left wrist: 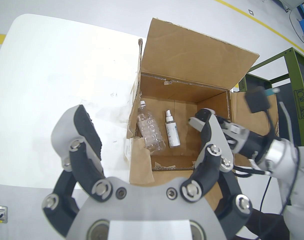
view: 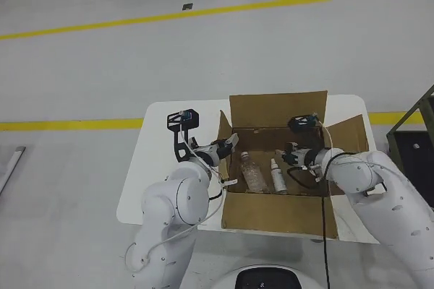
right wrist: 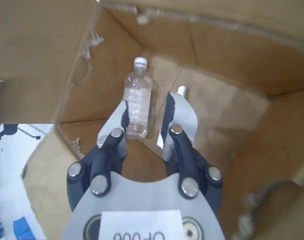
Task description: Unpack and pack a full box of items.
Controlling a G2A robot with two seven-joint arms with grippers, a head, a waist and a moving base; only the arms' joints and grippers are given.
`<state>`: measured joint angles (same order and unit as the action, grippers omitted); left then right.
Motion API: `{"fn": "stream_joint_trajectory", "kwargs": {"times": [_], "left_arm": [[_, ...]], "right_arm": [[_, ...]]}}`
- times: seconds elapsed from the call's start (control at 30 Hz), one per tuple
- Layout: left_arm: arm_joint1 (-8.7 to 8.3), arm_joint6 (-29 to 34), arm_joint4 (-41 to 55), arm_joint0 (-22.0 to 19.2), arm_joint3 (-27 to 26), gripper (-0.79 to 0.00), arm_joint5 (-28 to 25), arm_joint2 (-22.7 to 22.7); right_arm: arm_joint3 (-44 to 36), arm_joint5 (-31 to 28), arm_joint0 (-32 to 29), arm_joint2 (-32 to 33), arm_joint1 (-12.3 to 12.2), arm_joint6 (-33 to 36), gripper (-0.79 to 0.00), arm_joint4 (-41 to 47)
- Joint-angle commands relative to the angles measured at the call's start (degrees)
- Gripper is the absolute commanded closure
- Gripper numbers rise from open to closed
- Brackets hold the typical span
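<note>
White bench [view: 159, 137] carries the open cardboard box [view: 278, 212]. On the box floor lie a clear plastic bottle [view: 252, 173] and, just beside it, a small white spray bottle [view: 278, 178]. I read this as packing, with two items in so far. My right pincer [right wrist: 147, 103] hangs partly open above the bottles, empty. The left pincer [left wrist: 142, 117] is spread wide by the box's left wall, also empty. Next I'd close the right one and draw it out of the box.
</note>
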<state>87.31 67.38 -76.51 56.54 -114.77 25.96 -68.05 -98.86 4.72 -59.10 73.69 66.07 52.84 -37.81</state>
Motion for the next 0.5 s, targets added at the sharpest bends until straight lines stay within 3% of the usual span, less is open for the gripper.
{"fn": "stream_joint_trajectory", "kwargs": {"times": [0.0,0.2,0.47], "left_arm": [[0.0,0.0,0.0,0.0,0.0,-0.785,0.0,0.0],[0.0,0.0,0.0,0.0,0.0,-0.785,0.0,0.0],[0.0,0.0,0.0,0.0,0.0,-0.785,0.0,0.0]], "right_arm": [[-4.9,-1.2,-2.7,4.9,-0.7,0.1,0.0,0.7],[-15.8,-6.2,-11.5,20.9,-2.4,-1.9,0.0,3.6],[-22.1,-9.7,-22.7,43.2,-3.7,-1.0,0.0,4.0]]}}
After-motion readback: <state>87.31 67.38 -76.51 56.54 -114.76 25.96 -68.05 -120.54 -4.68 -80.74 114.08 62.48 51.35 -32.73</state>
